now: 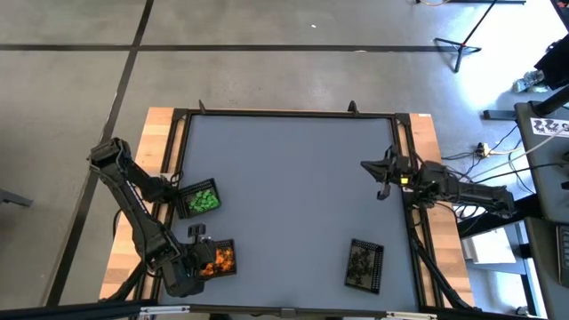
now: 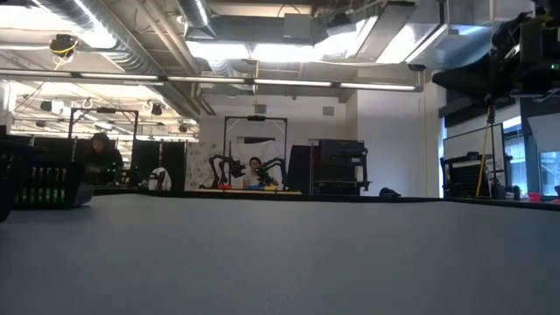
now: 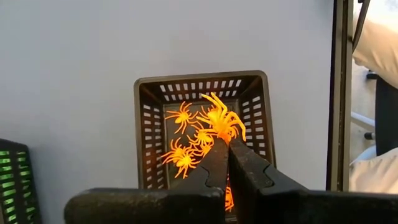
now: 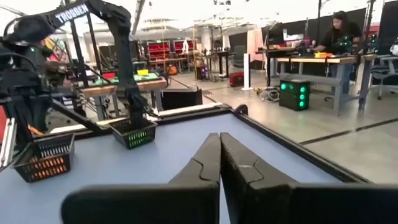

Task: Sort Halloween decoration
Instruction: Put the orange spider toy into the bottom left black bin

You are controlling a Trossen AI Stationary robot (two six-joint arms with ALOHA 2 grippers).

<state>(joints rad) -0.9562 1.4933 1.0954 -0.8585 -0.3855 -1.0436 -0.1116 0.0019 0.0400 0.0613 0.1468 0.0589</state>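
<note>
the high view looks straight down from well above the table (image 1: pixel 293 204), taking in all 4 edges, both arms and 3 trays. the low view sits at table-top level and faces across the grey surface (image 2: pixel 280 254) into the room; a tray with green (image 2: pixel 44 184) stands at its 9 o'clock. the left wrist view looks steeply down, close over the orange tray (image 3: pixel 202 134). the right wrist view faces level across the table toward the left arm (image 4: pixel 118 37); it shares the orange tray (image 4: pixel 45 157) with the high view (image 1: pixel 218 258).
</note>
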